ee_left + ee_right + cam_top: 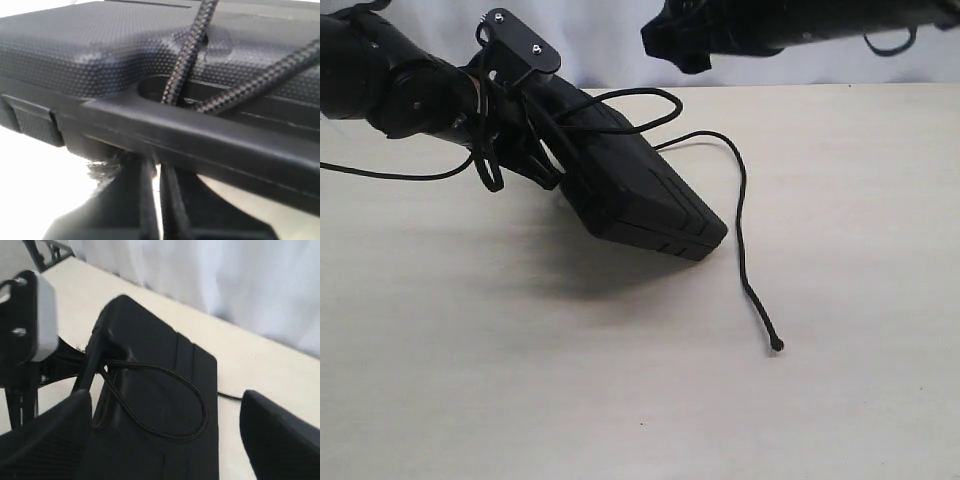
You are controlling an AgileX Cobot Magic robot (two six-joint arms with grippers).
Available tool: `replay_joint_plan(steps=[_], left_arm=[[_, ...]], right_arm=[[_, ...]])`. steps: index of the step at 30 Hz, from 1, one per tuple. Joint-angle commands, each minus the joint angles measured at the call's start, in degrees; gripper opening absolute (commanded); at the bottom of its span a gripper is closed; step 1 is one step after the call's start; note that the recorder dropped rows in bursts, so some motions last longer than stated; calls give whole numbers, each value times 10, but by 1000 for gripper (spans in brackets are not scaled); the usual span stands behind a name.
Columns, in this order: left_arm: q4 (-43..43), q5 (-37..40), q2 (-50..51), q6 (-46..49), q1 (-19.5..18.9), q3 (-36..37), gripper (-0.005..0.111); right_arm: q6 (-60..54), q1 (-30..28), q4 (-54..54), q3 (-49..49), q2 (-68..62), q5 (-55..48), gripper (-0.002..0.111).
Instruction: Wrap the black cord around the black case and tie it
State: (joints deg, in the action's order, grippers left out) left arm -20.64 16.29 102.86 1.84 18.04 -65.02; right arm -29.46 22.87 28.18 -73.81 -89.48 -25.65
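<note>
The black case [640, 190] is raised at its handle end and tilts down to the right, its low corner near the table. My left gripper [548, 160] is at the handle, its tips tucked under the handle bar [200, 145]. The left gripper [157, 167] is shut with only a thin slit, and the frayed tuft [102, 171] of the black cord [187, 55] sticks out beside it. Two cord strands enter the handle slot. The cord [741, 215] loops over the case [150, 405] and trails to its knobbed tip [777, 344]. My right gripper [165, 407] hangs open above the loop [200, 400].
The case casts a shadow on the pale table [520, 380] beneath it. A white curtain [610, 50] backs the table's far edge. The right arm [770, 25] reaches in from the top right. A thin robot cable [390, 175] runs off to the left.
</note>
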Motion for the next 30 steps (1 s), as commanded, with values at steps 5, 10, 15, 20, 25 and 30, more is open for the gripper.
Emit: replay_joint_plan(steps=[5, 10, 15, 20, 25, 30], left_arm=[[3, -13, -4, 1, -3, -3, 0], [3, -3, -4, 1, -3, -3, 0], [3, -6, -4, 1, -3, -3, 0], [3, -8, -4, 1, -3, -3, 0], [3, -8, -4, 1, -3, -3, 0], [3, -5, -4, 1, -3, -3, 0]], right_arm=[[95, -37, -21, -274, -228, -273, 75], [152, -37, -57, -345, -289, -290, 75], [190, -37, -137, -348, -301, -289, 75], [196, -34, -145, -344, -315, -286, 75], [196, -34, -97, -344, -333, -254, 65], [183, -32, -97, -344, -336, -261, 18]])
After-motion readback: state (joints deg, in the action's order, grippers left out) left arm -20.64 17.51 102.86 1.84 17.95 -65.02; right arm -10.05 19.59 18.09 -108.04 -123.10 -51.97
